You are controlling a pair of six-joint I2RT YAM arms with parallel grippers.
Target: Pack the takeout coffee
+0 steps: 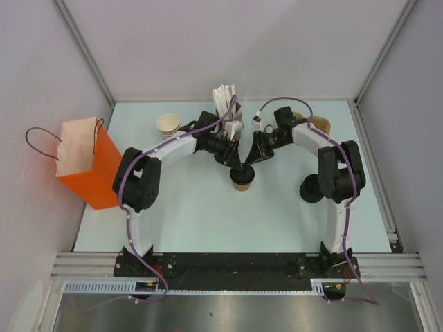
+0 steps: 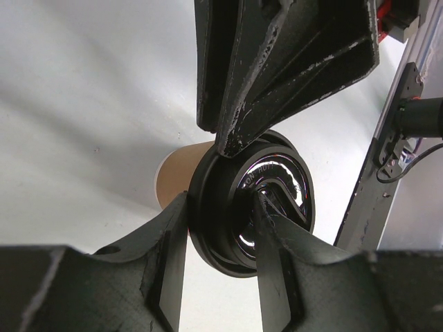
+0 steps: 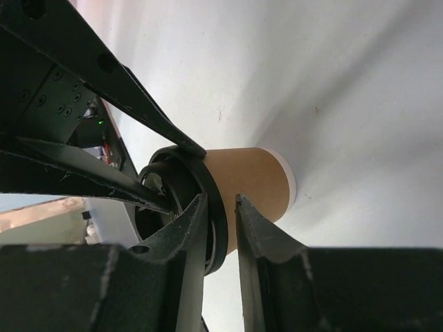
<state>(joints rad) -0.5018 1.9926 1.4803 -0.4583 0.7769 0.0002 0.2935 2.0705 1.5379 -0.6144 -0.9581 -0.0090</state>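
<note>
Tapered tan paper cup (image 3: 252, 183), glossy round black lid (image 2: 277, 181).

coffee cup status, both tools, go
Left tool pinching black lid rim; right tool pinching it too. Tan coffee cup upright mid-table, lid on. Orange bag open at left edge, left arm between.

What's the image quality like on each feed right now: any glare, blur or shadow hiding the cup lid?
Left wrist: glare streaks on the glossy black lid wash out part of its raised lettering, and the near fingers are dark and soft. Right wrist: the brown cup is fairly sharp, but the lid reads as a dark shape with little detail. Top external: evenly lit, no glare, in focus.
</note>
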